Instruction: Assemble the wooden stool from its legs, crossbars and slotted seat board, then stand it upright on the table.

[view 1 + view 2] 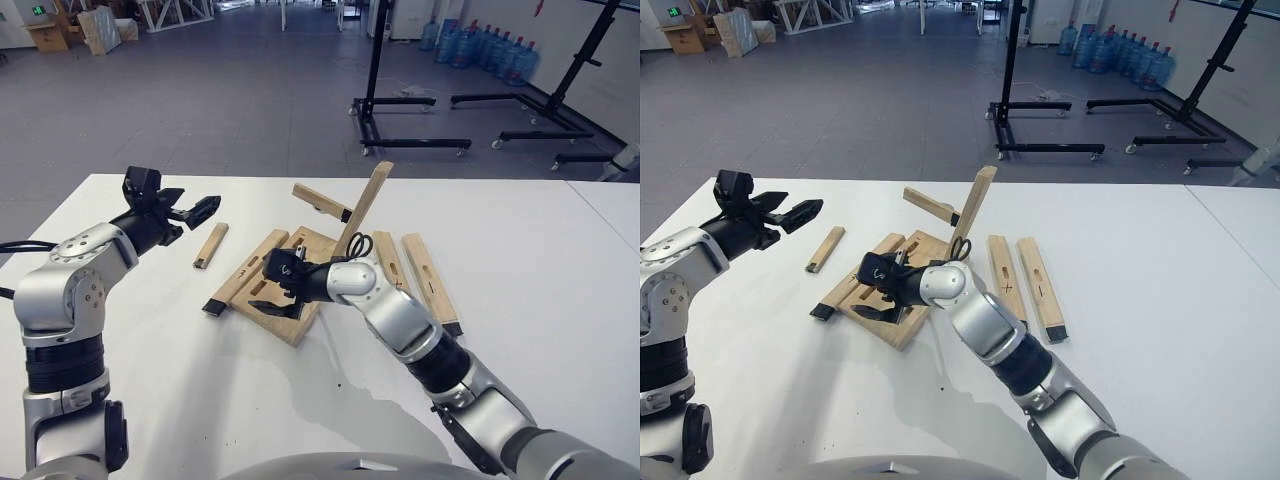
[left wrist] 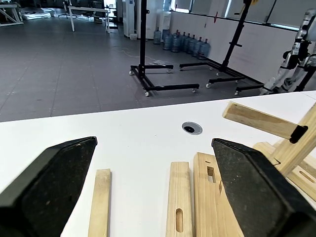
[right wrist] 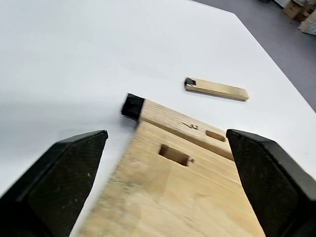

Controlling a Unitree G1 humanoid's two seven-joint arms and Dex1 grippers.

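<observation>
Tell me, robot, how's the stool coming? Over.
Left gripper open, above table. Right gripper open over seat board. One leg stuck in, tilted; short crossbar lying loose. Nothing blocking.

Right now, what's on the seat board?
On the seat board, a tilted leg stands at the far edge, carrying a crossbar; open right gripper over the near end. Leg's base hidden by arm.
</observation>
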